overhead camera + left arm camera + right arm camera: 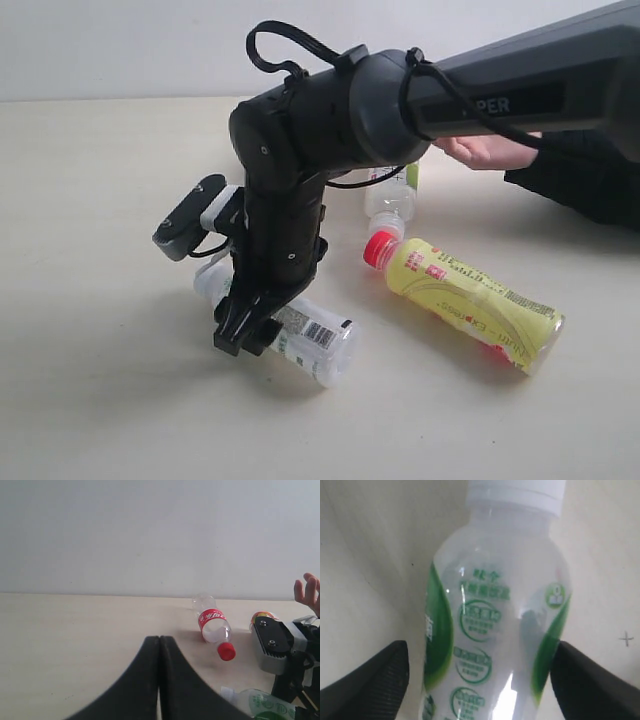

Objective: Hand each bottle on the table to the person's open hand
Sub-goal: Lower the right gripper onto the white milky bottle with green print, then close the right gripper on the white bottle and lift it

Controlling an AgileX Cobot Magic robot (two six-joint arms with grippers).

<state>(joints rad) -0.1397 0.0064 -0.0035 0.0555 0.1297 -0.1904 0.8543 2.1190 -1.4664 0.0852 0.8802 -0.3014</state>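
While the white green-labelled bottle [495, 605] lies on the tabletop [100, 400], the right end effector [245, 335] straddles it, jaws wide. The yellow bottle [470, 300] lies beside it. The left end effector [159, 645] is closed and empty.

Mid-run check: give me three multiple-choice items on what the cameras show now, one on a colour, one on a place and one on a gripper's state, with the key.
1. What colour is the cap of the yellow bottle?
A) white B) red C) green

2. What lies between the jaws of the right gripper?
A) the yellow bottle B) nothing at all C) the white green-labelled bottle

3. How is the left gripper?
A) wide open B) shut on a bottle C) shut, holding nothing

Key:
1 B: the exterior view shows a red cap on the lying yellow bottle.
2 C: the right wrist view shows that bottle framed by the two open jaws.
3 C: the left wrist view shows its jaws pressed together with nothing between them.
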